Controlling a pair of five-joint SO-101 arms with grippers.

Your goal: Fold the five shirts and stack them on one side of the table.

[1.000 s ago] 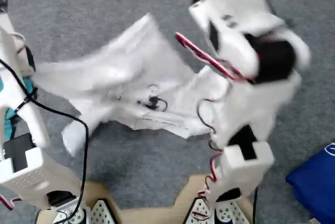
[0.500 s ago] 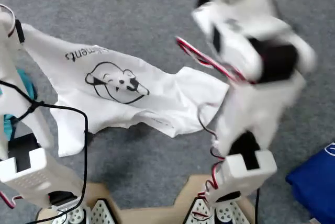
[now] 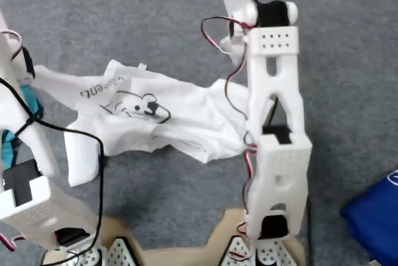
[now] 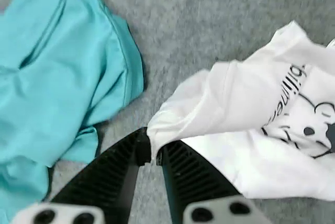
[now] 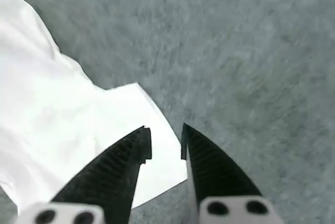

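A white shirt (image 3: 155,110) with a black bear print lies spread, print up, in the middle of the grey table. My left gripper (image 4: 153,153) is shut on a fold of its sleeve edge at the table's left (image 3: 30,74). Right beside that gripper lies a crumpled teal shirt (image 4: 52,67). My right arm (image 3: 273,92) stretches toward the far side. Its gripper (image 5: 165,143) hangs slightly open above a corner of the white shirt (image 5: 63,130), with nothing between the fingers.
A dark blue shirt (image 3: 373,216) lies at the near right corner. The teal shirt (image 3: 28,101) sits partly under the left arm, whose black cable (image 3: 81,135) loops over the white shirt's near sleeve. Bare grey table (image 3: 348,79) spreads at the right and far side.
The white shirt, lifted and blurred earlier, now lies flatter with the print up. The right arm has come down from a raised pose toward the table.
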